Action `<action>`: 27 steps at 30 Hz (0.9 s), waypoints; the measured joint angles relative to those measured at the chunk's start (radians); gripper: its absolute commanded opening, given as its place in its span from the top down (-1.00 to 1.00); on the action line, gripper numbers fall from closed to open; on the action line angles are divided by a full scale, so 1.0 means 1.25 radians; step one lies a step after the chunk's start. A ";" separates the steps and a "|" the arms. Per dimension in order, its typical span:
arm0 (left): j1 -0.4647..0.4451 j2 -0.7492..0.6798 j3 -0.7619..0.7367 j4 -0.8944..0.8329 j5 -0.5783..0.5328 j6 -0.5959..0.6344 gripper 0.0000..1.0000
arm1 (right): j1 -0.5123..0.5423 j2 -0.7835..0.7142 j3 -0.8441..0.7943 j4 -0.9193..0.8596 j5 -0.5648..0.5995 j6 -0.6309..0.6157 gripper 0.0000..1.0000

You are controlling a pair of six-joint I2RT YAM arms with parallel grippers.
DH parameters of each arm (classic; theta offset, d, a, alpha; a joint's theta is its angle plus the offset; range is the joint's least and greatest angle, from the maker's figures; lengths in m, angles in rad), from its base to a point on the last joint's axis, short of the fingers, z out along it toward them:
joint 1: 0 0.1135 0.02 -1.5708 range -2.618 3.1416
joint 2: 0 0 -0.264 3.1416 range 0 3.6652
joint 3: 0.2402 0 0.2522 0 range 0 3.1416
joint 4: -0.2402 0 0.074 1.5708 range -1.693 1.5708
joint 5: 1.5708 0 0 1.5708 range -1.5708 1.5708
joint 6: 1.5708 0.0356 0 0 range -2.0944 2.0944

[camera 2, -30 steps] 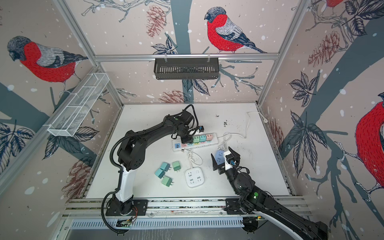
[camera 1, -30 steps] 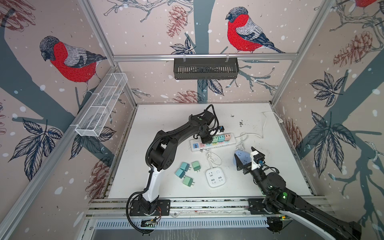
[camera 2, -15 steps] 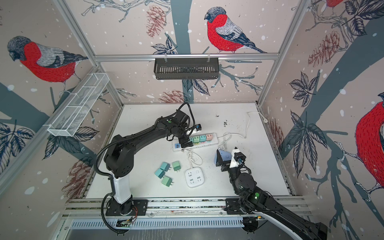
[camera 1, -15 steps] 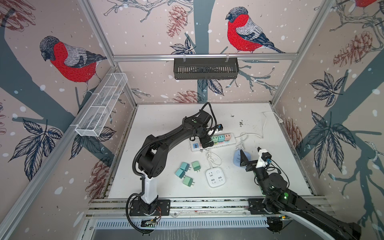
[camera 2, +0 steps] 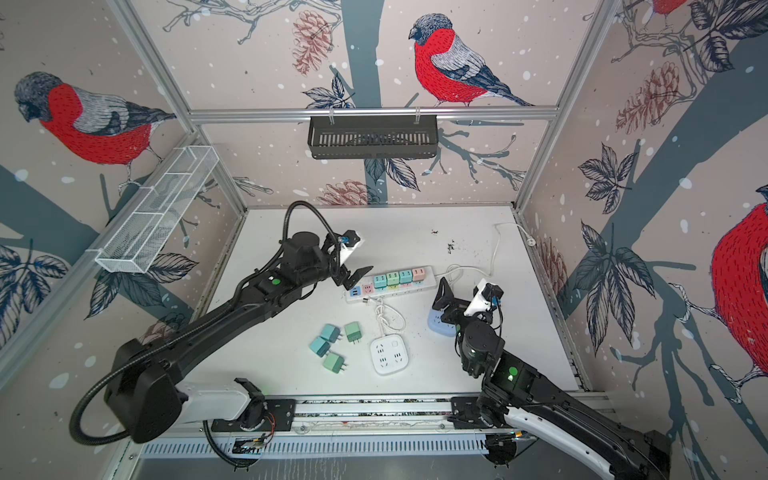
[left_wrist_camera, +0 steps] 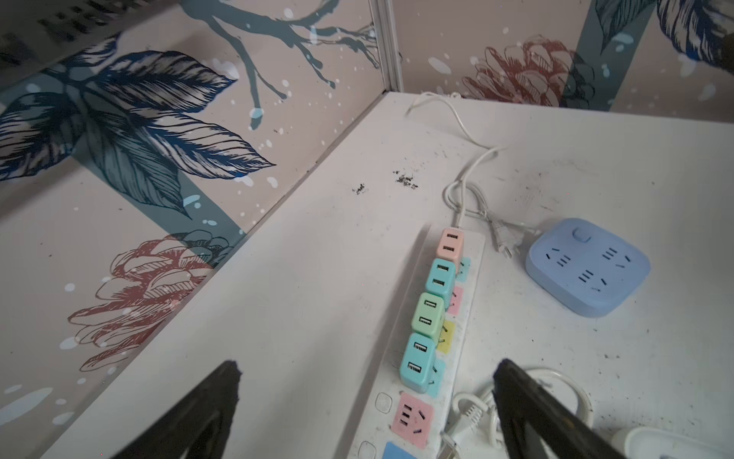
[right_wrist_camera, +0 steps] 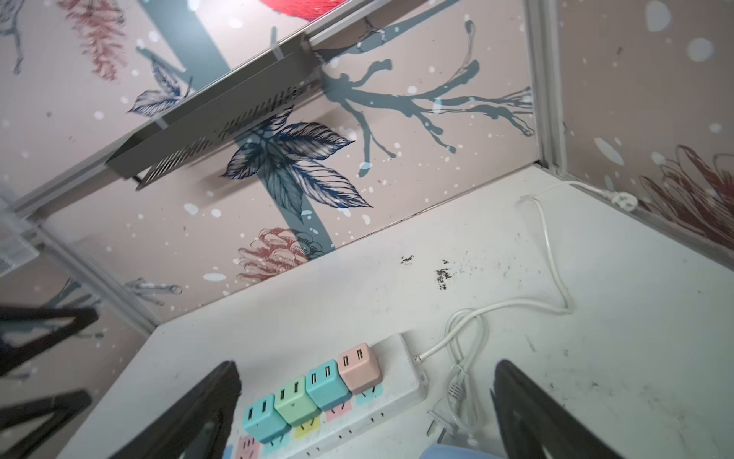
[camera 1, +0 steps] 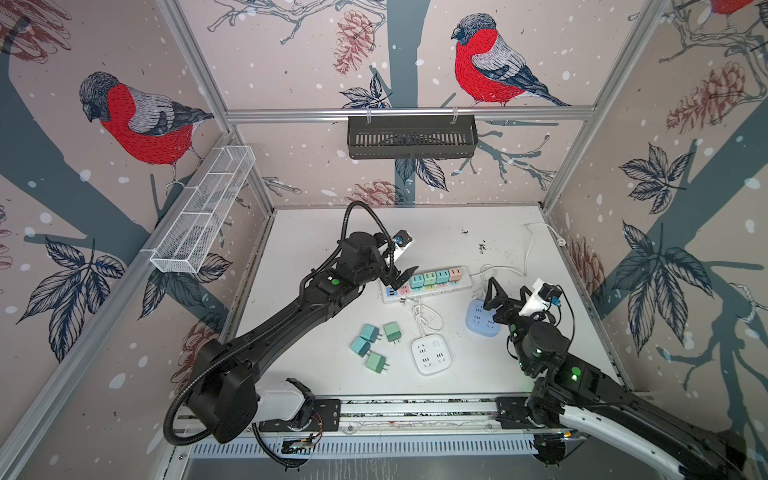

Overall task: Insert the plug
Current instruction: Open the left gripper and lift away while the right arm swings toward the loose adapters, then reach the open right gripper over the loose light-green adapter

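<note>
The white power strip (camera 1: 465, 283) lies mid-table with several coloured plugs seated in a row, the nearest to my left gripper a teal plug (camera 1: 417, 281) (left_wrist_camera: 417, 361). My left gripper (camera 1: 401, 278) (camera 2: 353, 279) (left_wrist_camera: 367, 397) hangs open high off the strip's left end, holding nothing; an empty pink socket (left_wrist_camera: 413, 417) lies below its fingers. My right gripper (camera 1: 509, 297) (camera 2: 459, 299) (right_wrist_camera: 365, 397) is open and empty above the blue square socket (camera 1: 480, 322), facing the strip (right_wrist_camera: 401, 357). Several loose green and teal plugs (camera 1: 376, 361) lie near the front.
A white square socket (camera 1: 431, 354) sits in front of the strip, its cord (camera 1: 424, 316) looped behind it. The strip's white cable (camera 1: 528, 249) runs to the back right corner. A black basket (camera 1: 411, 137) and a wire basket (camera 1: 203, 208) hang on the walls.
My left gripper has opened, let go of the teal plug now seated in the strip, and risen well up, drawing back a little. My right gripper has risen slightly off the blue socket.
</note>
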 measured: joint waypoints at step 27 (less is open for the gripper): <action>0.006 -0.127 0.072 0.049 -0.370 -0.668 -0.98 | 0.117 0.281 0.100 -0.097 -0.498 -0.144 -0.78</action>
